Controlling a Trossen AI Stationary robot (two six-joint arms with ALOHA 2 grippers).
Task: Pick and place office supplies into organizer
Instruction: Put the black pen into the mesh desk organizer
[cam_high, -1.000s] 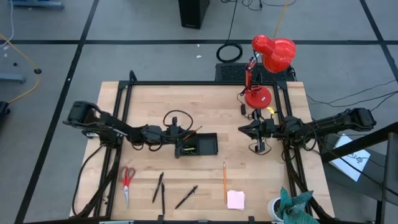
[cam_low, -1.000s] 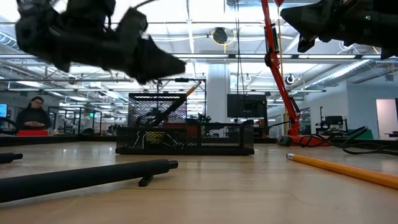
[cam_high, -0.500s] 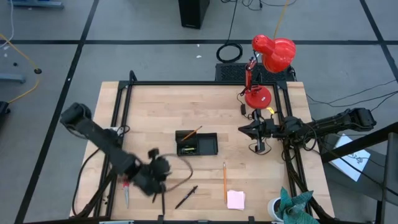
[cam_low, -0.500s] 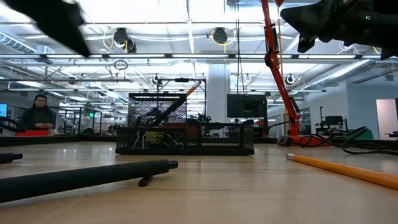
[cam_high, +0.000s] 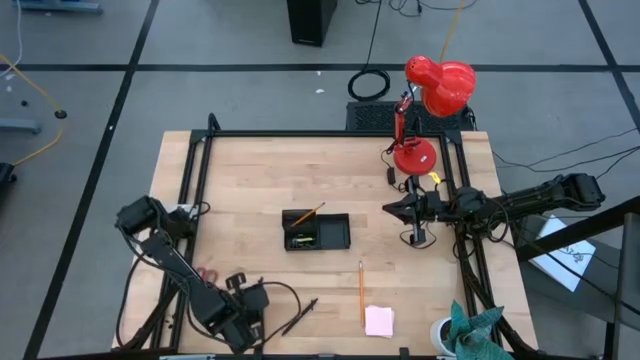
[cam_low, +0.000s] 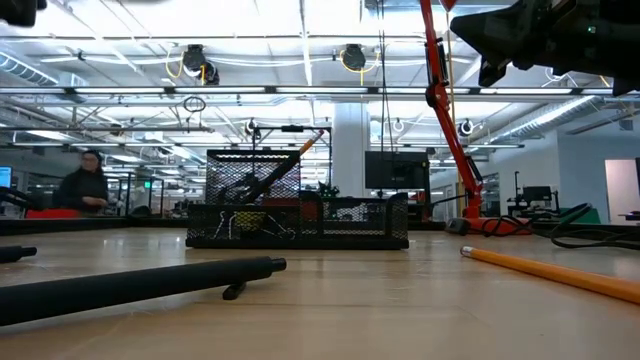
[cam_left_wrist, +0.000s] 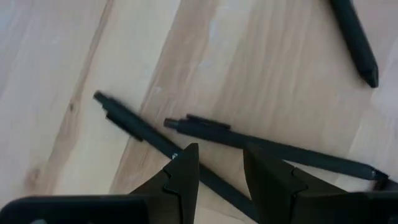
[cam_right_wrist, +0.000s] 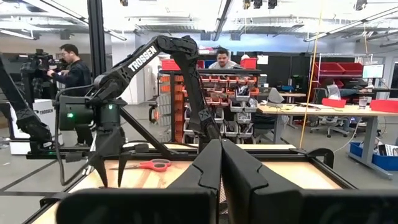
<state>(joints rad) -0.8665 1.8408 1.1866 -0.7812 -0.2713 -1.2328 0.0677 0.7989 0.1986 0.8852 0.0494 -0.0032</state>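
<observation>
Left gripper (cam_left_wrist: 217, 165): we see its fingers (cam_left_wrist: 183, 180) spread, poised over two thin black pens (cam_left_wrist: 267, 149) lying on the table (cam_high: 240, 200) near its front edge. Right gripper (cam_high: 392, 209): fingers pressed together, held at the table's right side beside the red lamp (cam_high: 428, 105). The organizer (cam_high: 316, 231) sits mid-table, holding a pencil (cam_high: 306, 214); an orange pencil (cam_high: 361, 292) and pink note pad (cam_high: 379, 320) lie nearer the front.

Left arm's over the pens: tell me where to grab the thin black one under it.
Grip the thin black pen mid-barrel, from straight above: it lies flat on the wooden table, running between the open left gripper's fingers. Stay clear of the second black pen alongside.
</observation>
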